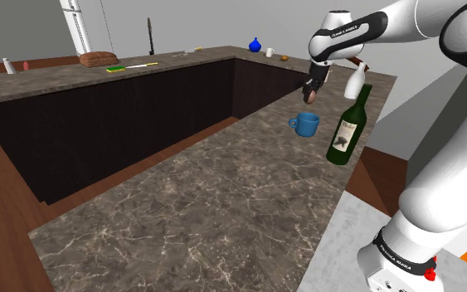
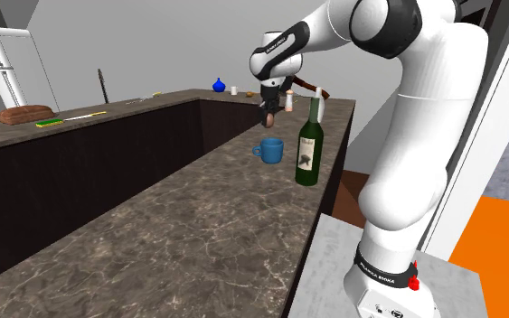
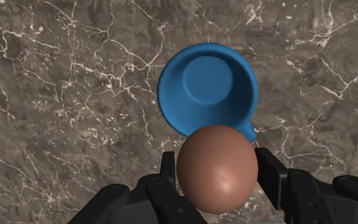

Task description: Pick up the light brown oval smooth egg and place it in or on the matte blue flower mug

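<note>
Brown egg [image 3: 216, 167] pinched between the black fingers [image 3: 269, 175] of the gripper [image 3: 218, 172], jaws clamped on its sides. Egg is held in the air, clear of the surface. Just below it sits the blue mug [image 3: 206, 86], upright, mouth up, handle stub next to the egg in the wrist view. Mug stands on a dark marbled stone countertop [image 1: 206, 207]. Green wine bottle [image 1: 350, 126] stands upright just beside the mug, on the shoulder view's right. On the far counter: blue vase [image 1: 255, 44], bread loaf [image 1: 99, 59].
</note>
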{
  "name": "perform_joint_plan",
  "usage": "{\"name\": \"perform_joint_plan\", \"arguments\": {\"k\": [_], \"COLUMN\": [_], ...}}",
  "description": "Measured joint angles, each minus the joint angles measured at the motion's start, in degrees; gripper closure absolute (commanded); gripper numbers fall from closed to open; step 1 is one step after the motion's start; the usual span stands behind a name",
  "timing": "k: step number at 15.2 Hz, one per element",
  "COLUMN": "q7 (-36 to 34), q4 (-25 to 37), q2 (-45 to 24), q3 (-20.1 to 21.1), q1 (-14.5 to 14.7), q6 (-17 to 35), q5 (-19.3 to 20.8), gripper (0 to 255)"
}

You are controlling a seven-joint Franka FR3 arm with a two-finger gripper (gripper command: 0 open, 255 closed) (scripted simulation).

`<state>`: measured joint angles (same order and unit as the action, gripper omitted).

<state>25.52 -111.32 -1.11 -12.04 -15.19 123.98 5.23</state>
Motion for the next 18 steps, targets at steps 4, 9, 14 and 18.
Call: {"name": "perform_joint_plan", "arguments": {"k": [4,9,14,18], "q7": [0.2,-0.1,-0.1,-0.1], "q4": [-2.1,-4.6,-5.6,-5.7], "q2": [-0.8,-2.0,-2.9,-2.9], "q3": [-0.2,-0.2,-0.2,-0.2], "q1": [-0.2,-0.2,-0.3,-0.3], "q6": [3.0,6.6,8.4,8.5], "q5": [-0.1,-0.2,-0.3,-0.3], "gripper": [255,255,255,0]}}
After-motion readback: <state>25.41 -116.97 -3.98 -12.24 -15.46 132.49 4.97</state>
